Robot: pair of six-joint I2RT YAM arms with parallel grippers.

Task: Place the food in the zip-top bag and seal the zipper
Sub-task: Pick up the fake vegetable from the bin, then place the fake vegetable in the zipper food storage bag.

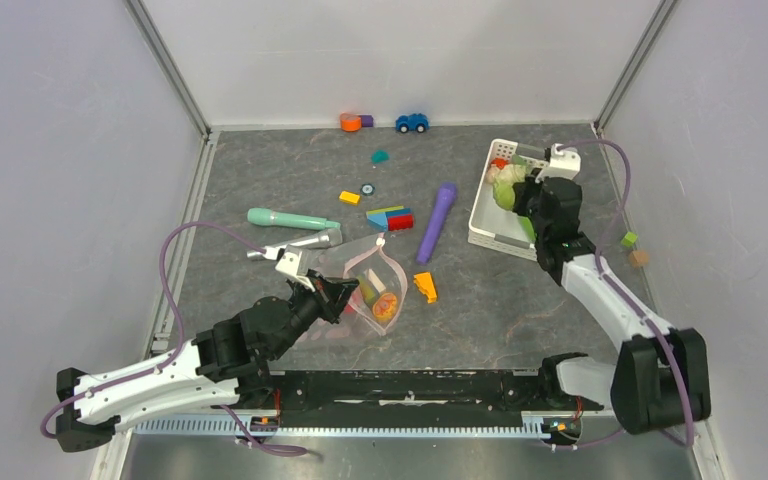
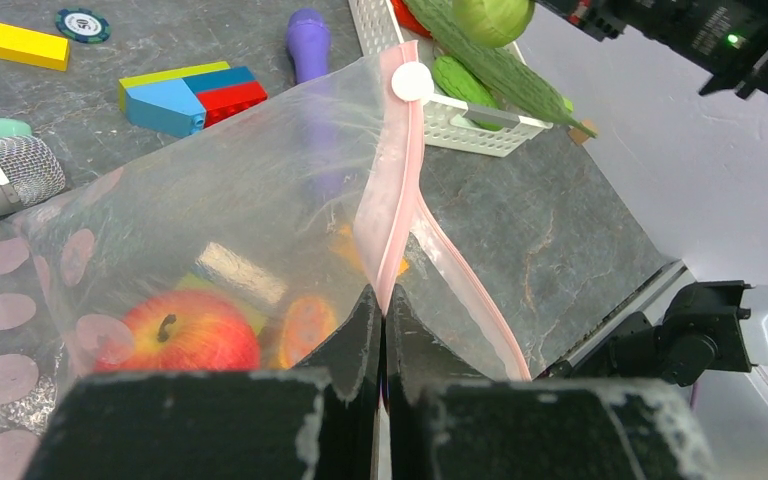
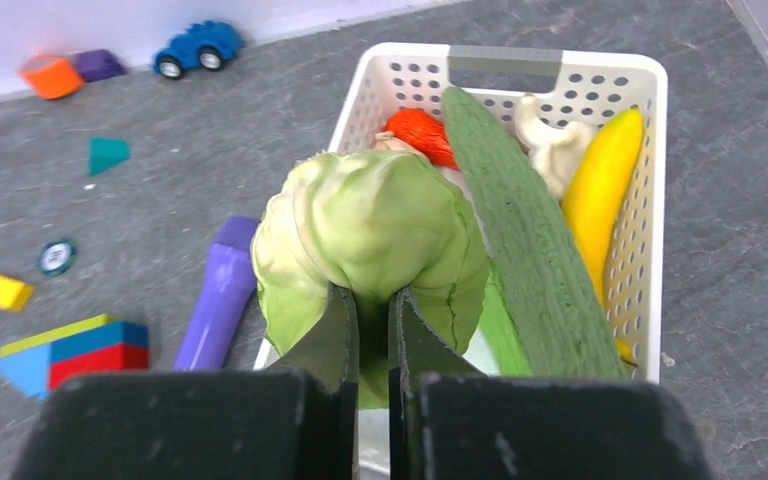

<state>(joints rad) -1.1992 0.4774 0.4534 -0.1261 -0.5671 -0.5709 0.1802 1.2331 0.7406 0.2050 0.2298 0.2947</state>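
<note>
The zip-top bag (image 1: pixel 370 285) lies on the table left of centre with its mouth held up. My left gripper (image 2: pixel 382 300) is shut on the pink zipper (image 2: pixel 397 180), which carries a white slider (image 2: pixel 412 82). Inside the bag are a red-yellow round fruit (image 2: pixel 185 335) and an orange piece (image 2: pixel 305 325). My right gripper (image 3: pixel 372 295) is shut on the green cabbage (image 3: pixel 375 225) and holds it above the white basket (image 3: pixel 505 58). In the basket lie a cucumber (image 3: pixel 530 230), a banana (image 3: pixel 600 190), a red tomato (image 3: pixel 420 132) and a beige piece (image 3: pixel 550 145).
A purple stick (image 1: pixel 437 222) lies between the bag and the basket. A teal stick (image 1: pixel 290 219) and a silver microphone (image 1: pixel 300 243) lie left of the bag. Stacked blocks (image 1: pixel 390 217), an orange wedge (image 1: pixel 425 288) and a blue car (image 1: pixel 412 122) are scattered around.
</note>
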